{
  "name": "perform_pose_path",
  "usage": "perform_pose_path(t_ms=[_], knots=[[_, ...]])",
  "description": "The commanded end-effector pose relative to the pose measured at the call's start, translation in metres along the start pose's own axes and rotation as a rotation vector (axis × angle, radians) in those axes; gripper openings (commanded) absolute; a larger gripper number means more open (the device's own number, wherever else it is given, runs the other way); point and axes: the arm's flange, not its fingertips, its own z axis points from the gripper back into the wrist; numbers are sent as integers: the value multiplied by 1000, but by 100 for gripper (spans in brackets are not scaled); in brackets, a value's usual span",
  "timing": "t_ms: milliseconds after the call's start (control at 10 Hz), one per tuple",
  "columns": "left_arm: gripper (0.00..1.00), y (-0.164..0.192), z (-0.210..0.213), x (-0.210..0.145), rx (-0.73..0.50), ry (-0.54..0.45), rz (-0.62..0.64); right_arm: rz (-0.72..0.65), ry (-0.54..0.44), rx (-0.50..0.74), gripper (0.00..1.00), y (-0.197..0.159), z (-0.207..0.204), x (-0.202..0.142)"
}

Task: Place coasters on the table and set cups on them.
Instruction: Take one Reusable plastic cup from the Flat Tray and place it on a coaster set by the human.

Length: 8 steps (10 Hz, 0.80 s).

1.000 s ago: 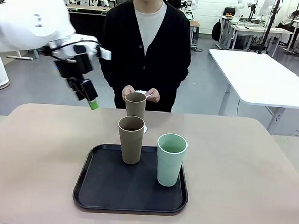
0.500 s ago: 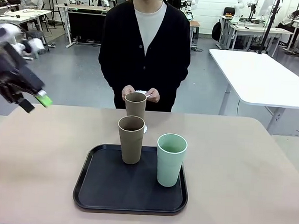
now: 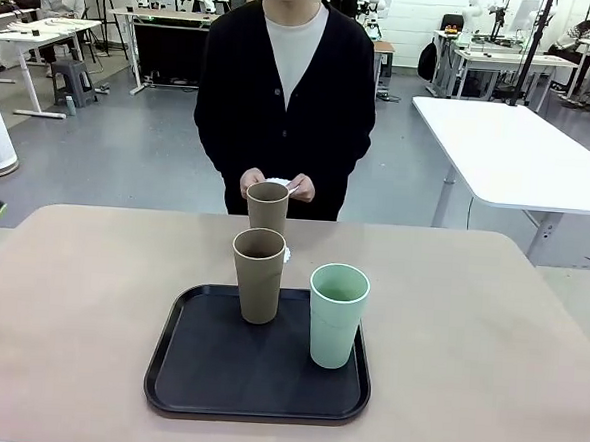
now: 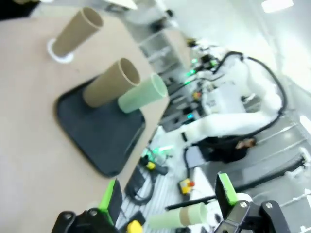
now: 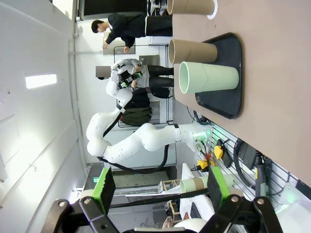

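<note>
Front view: the far tan cup (image 3: 267,205) stands upright on a coaster (image 3: 286,253) on the bench (image 3: 70,297), just beyond the black tray (image 3: 195,375); that set is judged complete. The near tan cup (image 3: 259,275) and the mint cup (image 3: 336,315) stand upright on the tray, not yet set out. At the far edge the person's hands (image 3: 302,188) hold the white discs (image 3: 280,183), apparently the remaining coasters, ready for laying. Left wrist view: the left pincer (image 4: 168,191) is spread wide and empty, well apart from the tray, presumably leaving the person room. Right wrist view: the right pincer (image 5: 160,187) likewise gapes wide with nothing between its pads, well apart from the cups.
</note>
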Motion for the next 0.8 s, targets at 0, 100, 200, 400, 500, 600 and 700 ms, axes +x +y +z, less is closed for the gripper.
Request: perform_pose_path(t_ms=[0,100,200,400,500,600,700], knots=[[100,42,32,2,-102,-50,46,6,2,7,100,1,0,0],[100,56,55,-6,-129,-128,55,6,2,7,100,1,0,0],[100,65,72,-18,-142,-185,66,6,2,7,100,1,0,0],[100,68,93,-23,-131,-256,81,6,2,7,100,1,0,0],[100,69,98,-27,-113,-271,80,6,2,7,100,1,0,0],[100,64,95,-23,-81,-284,73,6,2,7,100,1,0,0],[100,62,91,-26,-60,-285,77,6,2,7,100,1,0,0]])
